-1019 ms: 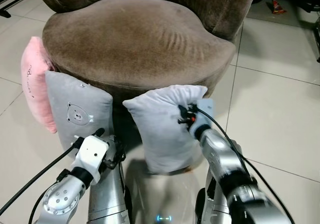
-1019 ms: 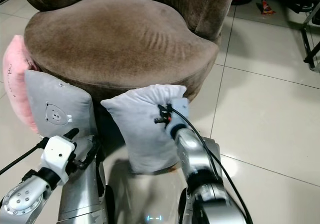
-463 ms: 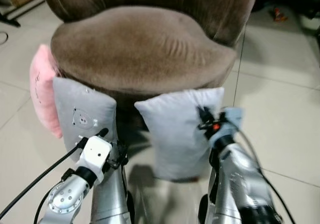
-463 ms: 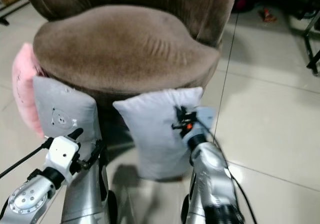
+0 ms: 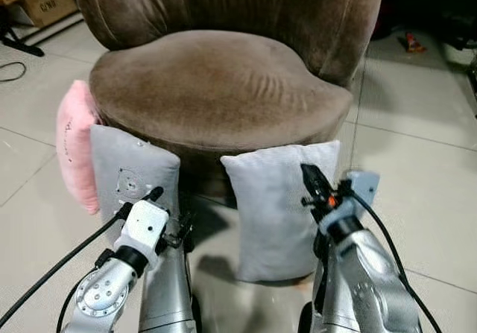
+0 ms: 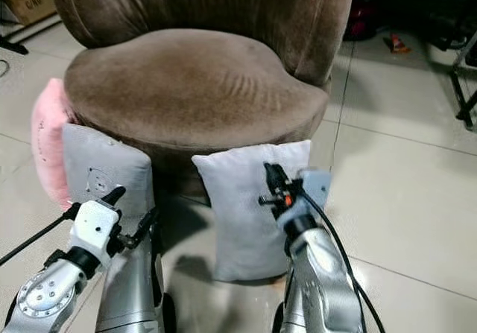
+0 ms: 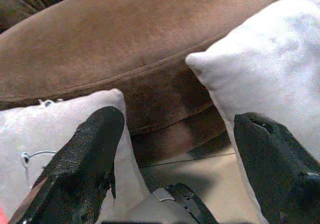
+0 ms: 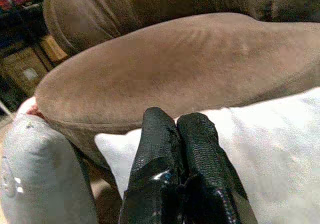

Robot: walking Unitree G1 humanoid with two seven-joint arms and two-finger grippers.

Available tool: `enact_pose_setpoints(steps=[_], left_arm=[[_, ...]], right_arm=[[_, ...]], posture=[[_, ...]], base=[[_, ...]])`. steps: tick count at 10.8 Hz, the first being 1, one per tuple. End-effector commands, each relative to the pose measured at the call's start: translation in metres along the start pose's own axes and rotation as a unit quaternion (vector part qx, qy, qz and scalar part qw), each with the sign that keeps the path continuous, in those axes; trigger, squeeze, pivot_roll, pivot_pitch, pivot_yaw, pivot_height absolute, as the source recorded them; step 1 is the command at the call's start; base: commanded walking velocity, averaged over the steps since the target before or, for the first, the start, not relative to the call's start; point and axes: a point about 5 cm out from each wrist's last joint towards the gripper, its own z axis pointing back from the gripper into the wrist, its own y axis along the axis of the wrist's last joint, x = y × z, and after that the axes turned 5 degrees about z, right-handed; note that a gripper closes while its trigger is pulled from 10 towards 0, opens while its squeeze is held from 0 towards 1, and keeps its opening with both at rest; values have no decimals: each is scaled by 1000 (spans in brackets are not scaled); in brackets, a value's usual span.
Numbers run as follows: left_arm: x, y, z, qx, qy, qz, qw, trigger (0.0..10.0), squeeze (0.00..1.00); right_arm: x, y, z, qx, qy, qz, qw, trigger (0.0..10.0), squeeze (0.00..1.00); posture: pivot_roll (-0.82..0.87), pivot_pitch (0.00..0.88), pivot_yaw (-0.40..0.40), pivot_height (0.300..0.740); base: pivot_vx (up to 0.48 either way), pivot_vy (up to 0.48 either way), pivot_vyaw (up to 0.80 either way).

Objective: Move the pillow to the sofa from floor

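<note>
Right hand point(image 6: 270, 178) is closed on nothing, now drawn back from the plain light-grey fabric pillow point(image 5: 279, 199), which stands on the tiled floor point(image 5: 417, 162) just ahead, leaning on the brown velvet sofa point(image 5: 216, 87). Grasp lost; re-grip needed. Left hand point(image 7: 175, 159) is spread open, empty.

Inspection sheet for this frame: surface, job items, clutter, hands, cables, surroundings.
Surface: tiled floor, glossy, pale.
Job's things: white pillow upright on the floor against the brown sofa; sofa seat bare.
Clutter: grey pillow and pink pillow leaning at the sofa's left side.
Hands: right hand shut, at the white pillow's upper right edge, nothing seen between its fingers; left hand open, low, between the grey and white pillows.
Cables: black cable off the left wrist; another along the right arm.
Surroundings: cardboard box far left; small red object on the floor far right.
</note>
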Motion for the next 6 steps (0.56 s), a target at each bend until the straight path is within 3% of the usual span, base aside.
enact_pose_setpoints(steps=[1,4,5,6], left_arm=[[-2,2,1,6,8,-6,1000,10000,0],[-1,1,0,6,8,-6,1000,10000,0],[-1,0,0,5,8,-6,1000,10000,0],[-1,-2,-1,1,10,-10,1000,10000,0]], right_arm=[[-4,3,1,-2,3,7,1000,10000,0],[-8,7,6,-17,-2,13,1000,10000,0],[-5,7,4,-20,-9,25,999,10000,137],[8,4,0,-39,-54,21,998,10000,1000]], posture=[[-55,0,59,426],[-53,0,58,456],[-50,0,55,456],[-45,0,52,456]], base=[[0,0,0],[0,0,0],[0,0,0],[0,0,0]])
